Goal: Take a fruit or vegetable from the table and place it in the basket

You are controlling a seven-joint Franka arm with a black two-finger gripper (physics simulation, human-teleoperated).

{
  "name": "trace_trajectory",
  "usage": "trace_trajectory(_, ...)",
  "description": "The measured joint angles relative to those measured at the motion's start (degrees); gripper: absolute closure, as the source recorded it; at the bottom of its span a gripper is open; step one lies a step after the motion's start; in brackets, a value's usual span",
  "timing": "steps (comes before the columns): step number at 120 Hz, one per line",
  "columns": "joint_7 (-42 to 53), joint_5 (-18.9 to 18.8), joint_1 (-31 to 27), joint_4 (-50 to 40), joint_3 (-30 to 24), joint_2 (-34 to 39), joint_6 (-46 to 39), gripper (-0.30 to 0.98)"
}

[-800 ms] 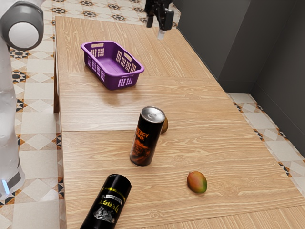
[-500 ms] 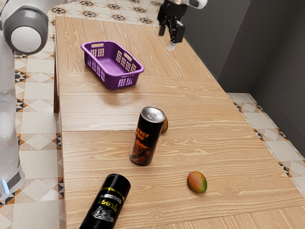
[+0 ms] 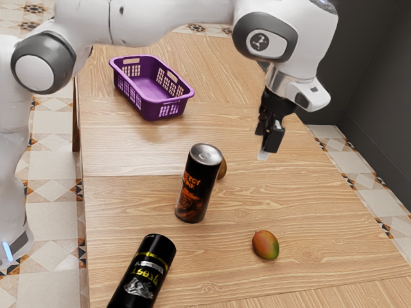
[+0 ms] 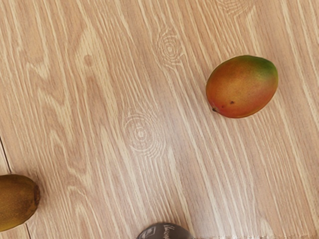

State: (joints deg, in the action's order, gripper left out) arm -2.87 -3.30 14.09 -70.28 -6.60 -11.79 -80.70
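The gripper (image 3: 266, 141) hangs over the table with its two black fingers apart and nothing between them. A red-and-green mango (image 3: 265, 245) lies on the bare wood, lower and nearer the camera than the gripper; the wrist view also has this mango (image 4: 242, 86). Behind the energy drink can, a brown fruit like a kiwi (image 3: 223, 168) is partly hidden; the wrist view has part of the brown fruit (image 4: 17, 201). The purple basket (image 3: 146, 109) stands upright on the table, towards the exterior view's upper left.
The energy drink can (image 3: 196, 186) stands between the gripper's side and the robot's base. A second black can (image 3: 144, 273) is at the exterior view's lower edge. In the wrist view, a dark rounded object (image 4: 164, 232) shows at the edge. The wooden table (image 3: 321, 212) carries them all.
My arm has swung from the table's far end towards the fruits, bringing the gripper nearer the mango. The fruits, cans and basket have stayed where they were.
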Motion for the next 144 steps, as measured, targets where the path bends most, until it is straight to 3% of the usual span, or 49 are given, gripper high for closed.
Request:
trace_trajectory(15, -0.1, 0.8, 0.2, -0.8, -0.8, 0.5, -0.2, 0.02)
trace_trajectory(23, -0.2, 1.1, 0.9, -3.7, 1.3, 2.2, -0.4, 0.02)
trace_trajectory(40, -0.3, 2.0, 0.7, -26.5, 3.2, 17.6, -6.9, 0.02)
trace_trajectory(49, -0.4, 2.3, 0.4, -30.1, 3.2, 20.2, -9.9, 0.02)
trace_trajectory(65, -0.4, 2.1, 0.6, -26.2, 3.2, 18.7, -12.1, 0.02)
trace_trajectory(84, -0.4, 2.2, -0.4, -18.2, 2.0, 9.9, -13.3, 0.02)
trace_trajectory(95, -0.4, 2.4, -1.5, -17.4, -0.5, 7.4, -13.8, 0.02)
trace_trajectory(115, -0.4, 2.6, 4.6, -17.3, -1.4, 4.4, -14.5, 0.02)
trace_trajectory(144, -0.4, 3.4, 4.2, -17.1, -1.3, -1.4, -17.2, 0.02)
